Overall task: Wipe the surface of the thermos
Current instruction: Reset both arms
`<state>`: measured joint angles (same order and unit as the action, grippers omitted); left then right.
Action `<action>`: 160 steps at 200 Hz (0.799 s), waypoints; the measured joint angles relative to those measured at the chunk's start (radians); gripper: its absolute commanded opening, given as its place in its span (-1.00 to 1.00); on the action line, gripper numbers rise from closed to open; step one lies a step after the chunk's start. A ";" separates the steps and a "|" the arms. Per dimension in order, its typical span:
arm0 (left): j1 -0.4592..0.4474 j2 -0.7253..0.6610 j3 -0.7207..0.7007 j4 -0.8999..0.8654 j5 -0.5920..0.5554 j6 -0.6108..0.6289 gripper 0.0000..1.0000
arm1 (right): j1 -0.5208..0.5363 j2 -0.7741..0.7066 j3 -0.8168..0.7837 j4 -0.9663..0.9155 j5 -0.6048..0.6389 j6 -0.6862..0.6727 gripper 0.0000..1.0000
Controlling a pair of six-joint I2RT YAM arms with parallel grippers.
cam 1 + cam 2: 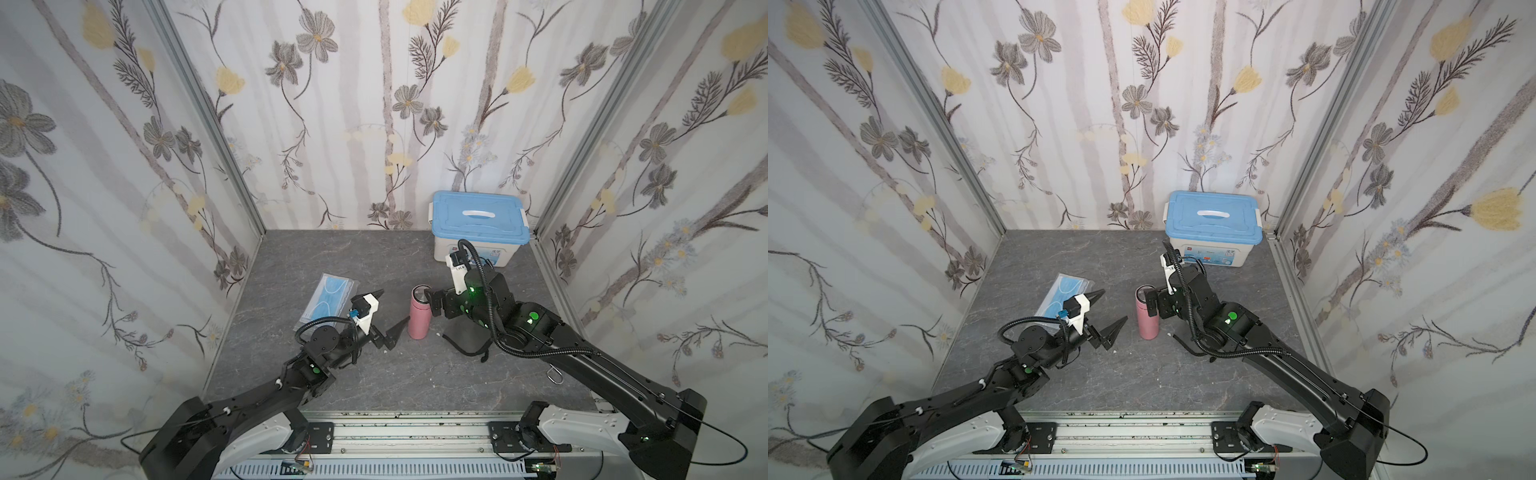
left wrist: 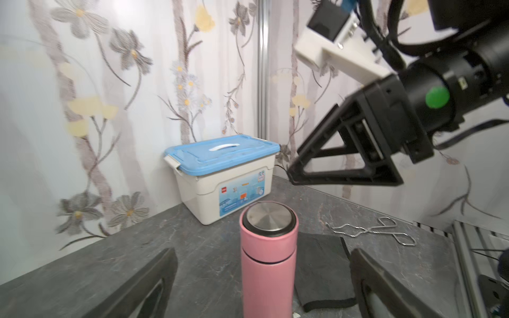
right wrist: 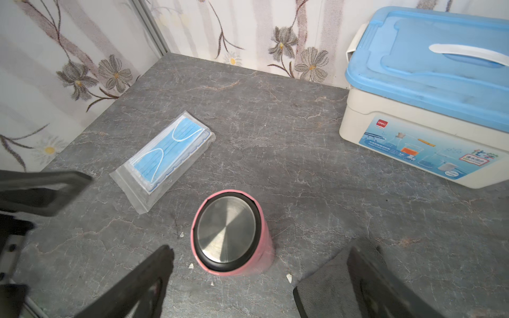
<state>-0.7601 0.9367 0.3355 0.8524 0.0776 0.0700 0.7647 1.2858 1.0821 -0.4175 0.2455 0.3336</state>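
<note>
The pink thermos (image 1: 419, 312) (image 1: 1147, 312) stands upright mid-table, its silver cap (image 3: 226, 230) on. My left gripper (image 1: 392, 309) (image 1: 1113, 306) is open just left of it. In the left wrist view the thermos (image 2: 268, 261) stands a little ahead of the left gripper (image 2: 262, 251), in line with the gap between its spread fingers. My right gripper (image 1: 430, 297) (image 3: 260, 249) hovers open over the cap from the right and holds nothing. A dark grey cloth (image 1: 465, 337) (image 2: 322, 264) lies flat on the table beside the thermos, under the right arm.
A white box with a blue lid (image 1: 478, 224) stands at the back right by the wall. A clear pack of blue face masks (image 1: 330, 301) lies left of the left gripper. Wire tongs (image 2: 385, 231) lie near the right edge. Floral walls enclose three sides.
</note>
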 measured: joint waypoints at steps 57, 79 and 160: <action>0.256 -0.293 -0.103 -0.334 -0.206 -0.018 1.00 | -0.263 -0.278 -0.413 0.212 -0.093 -0.030 1.00; 0.352 -0.316 -0.150 -0.372 -0.262 -0.038 1.00 | -0.332 -0.376 -0.559 0.319 -0.085 -0.091 1.00; 0.600 0.039 -0.230 -0.156 -0.266 -0.065 1.00 | -0.598 -0.438 -0.874 0.803 -0.060 -0.246 1.00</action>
<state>-0.1600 0.9756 0.1055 0.6960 -0.1883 0.0048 0.1665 0.8478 0.2077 0.3851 0.1860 0.0872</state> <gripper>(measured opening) 0.997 0.998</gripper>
